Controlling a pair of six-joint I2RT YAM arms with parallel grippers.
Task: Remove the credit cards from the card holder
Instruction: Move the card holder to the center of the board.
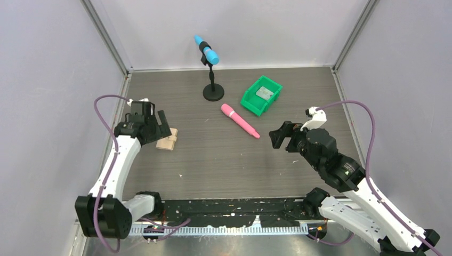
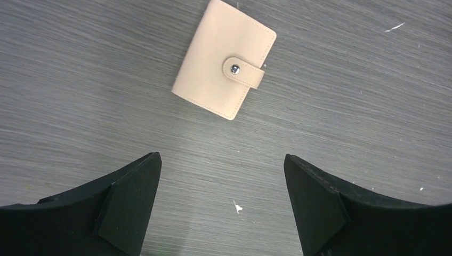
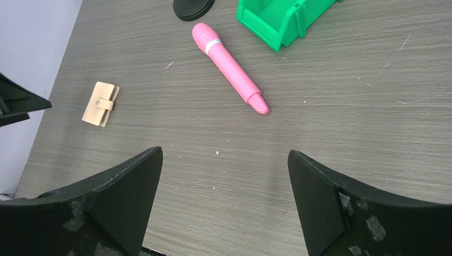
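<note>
The tan card holder (image 1: 167, 141) lies flat on the table at the left, shut by its snap strap; it also shows in the left wrist view (image 2: 224, 58) and the right wrist view (image 3: 100, 104). The blue credit card is not in view. A pale silvery-grey flat card (image 1: 264, 92) lies inside the green bin. My left gripper (image 1: 162, 125) is open and empty, well above the holder's left side; in its own view (image 2: 221, 157) the holder lies ahead of the fingertips, apart from them. My right gripper (image 1: 281, 136) is open and empty above the bare table (image 3: 224, 152).
A pink microphone (image 1: 240, 120) lies slanted mid-table, also in the right wrist view (image 3: 230, 66). A green bin (image 1: 249, 102) stands behind it, with its wall in the right wrist view (image 3: 266, 21). A blue microphone on a black stand (image 1: 212, 92) is at the back. Walls enclose three sides.
</note>
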